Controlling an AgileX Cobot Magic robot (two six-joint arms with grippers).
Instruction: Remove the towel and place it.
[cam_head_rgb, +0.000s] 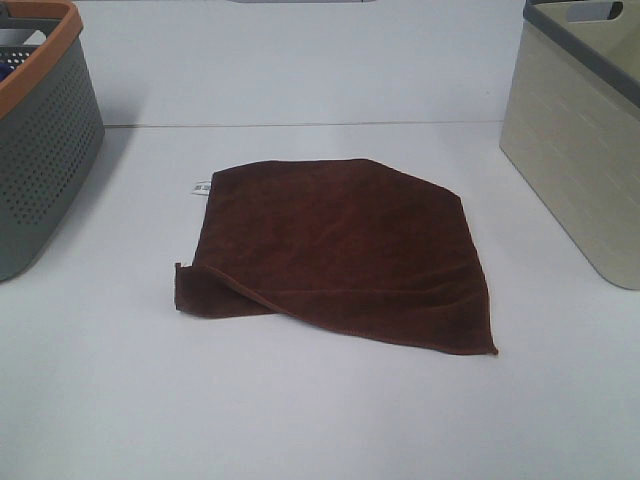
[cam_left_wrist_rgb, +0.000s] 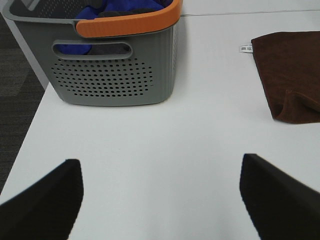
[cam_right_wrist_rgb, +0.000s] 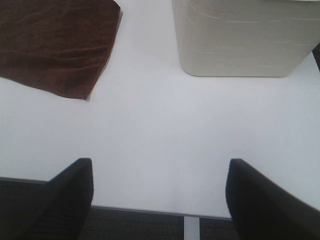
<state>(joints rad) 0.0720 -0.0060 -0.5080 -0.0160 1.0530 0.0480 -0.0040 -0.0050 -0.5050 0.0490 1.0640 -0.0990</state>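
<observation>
Towel (cam_head_rgb: 340, 250) lies flat mid-worktop (cam_head_rgb: 320, 420), 1 near-left corner folded under, tag on its left edge; sits between grey basket (cam_head_rgb: 40, 150) and beige bin (cam_head_rgb: 580, 150), likely the drop-off options. Left gripper (cam_left_wrist_rgb: 160, 200) and right gripper (cam_right_wrist_rgb: 159, 197) hover back over the near edge, both jaws spread wide, holding nothing.

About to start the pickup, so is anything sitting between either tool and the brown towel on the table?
Nothing visible does. The towel lies flat on the white table, and only bare tabletop separates it from the open left tool and the open right tool. The grey basket and the beige bin stand off to either side.
</observation>
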